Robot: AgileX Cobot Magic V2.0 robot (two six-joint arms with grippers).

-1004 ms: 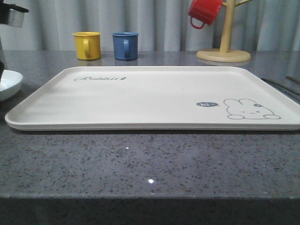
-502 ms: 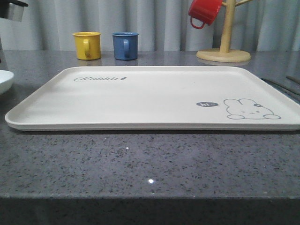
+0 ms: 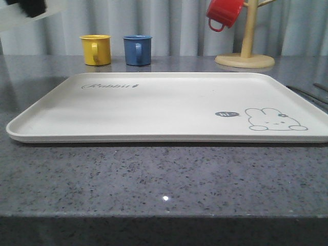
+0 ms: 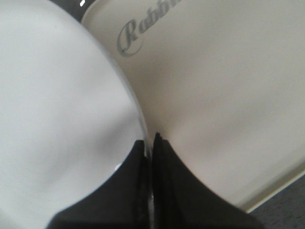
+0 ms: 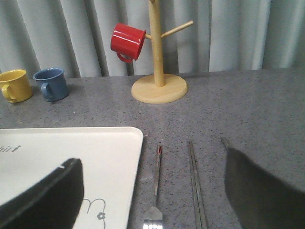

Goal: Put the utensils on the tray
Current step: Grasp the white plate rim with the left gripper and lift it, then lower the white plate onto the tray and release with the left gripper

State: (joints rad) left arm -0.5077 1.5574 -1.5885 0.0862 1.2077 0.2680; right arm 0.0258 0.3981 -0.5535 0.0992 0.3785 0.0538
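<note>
We note left pincer [image 4: 151, 157] clamped on plate [image 4: 52, 119] rim, lifted over tray [image 3: 169, 107]; tray bare. Fork [image 5: 155, 191], chopsticks [image 5: 196, 191] on surface right of tray, untouched. Right pincer [image 5: 152, 200] spread apart.

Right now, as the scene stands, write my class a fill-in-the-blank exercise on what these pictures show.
1. The mug hanging on the wooden mug tree is ____.
2. The fork lies on the countertop, not yet on the ____.
3. The left gripper is shut on a white ____.
4. Beside the yellow mug stands a ____ mug.

Missing words: red; tray; plate; blue
</note>
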